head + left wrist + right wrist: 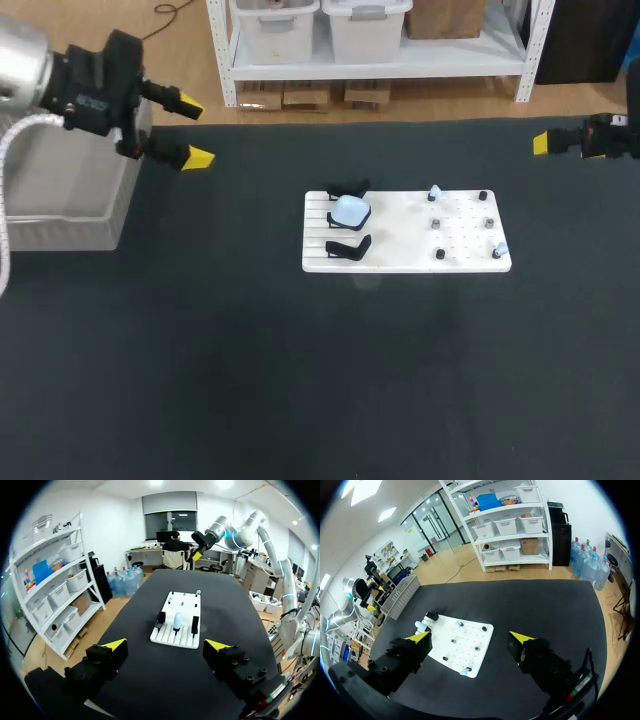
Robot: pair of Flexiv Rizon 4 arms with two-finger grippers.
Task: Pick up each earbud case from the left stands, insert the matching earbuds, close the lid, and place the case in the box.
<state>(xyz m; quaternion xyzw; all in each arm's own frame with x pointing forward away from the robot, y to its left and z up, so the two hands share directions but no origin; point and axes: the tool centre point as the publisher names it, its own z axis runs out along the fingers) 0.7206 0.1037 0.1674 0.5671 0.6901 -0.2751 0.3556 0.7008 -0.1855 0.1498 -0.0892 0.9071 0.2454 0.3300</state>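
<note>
Nothing picked yet. Left gripper (195, 132) hangs above the table's (300, 380) far left corner, fingers spread wide, nothing between them. Right gripper (470, 637) is off at the far right edge, also spread wide and empty.

Earbud case (350, 211), pale blue, sits on the middle one of three black stands (348, 247) at the left end of the white board (395, 240), mid-table. The outer two stands are bare. Two pale blue earbuds (434, 191) are on pegs on the board's right half, well apart from each other.

Key relation: in the left wrist view the case is straight ahead of the left gripper, roughly centred between the fingers and well apart from them. The row of stands runs parallel to the line between the fingertips. The case looks narrow across that line and long along the approach, so the spread fingers look about lined up to straddle its narrow sides. Can't confirm the lid orientation from here.

The left arm looks a bit nearer to the case than the right. The stand end of the board faces it and the grey box (60, 236) is right beside it, so I'd give the case pick to the left. The right sits closer to the earbud pegs
</note>
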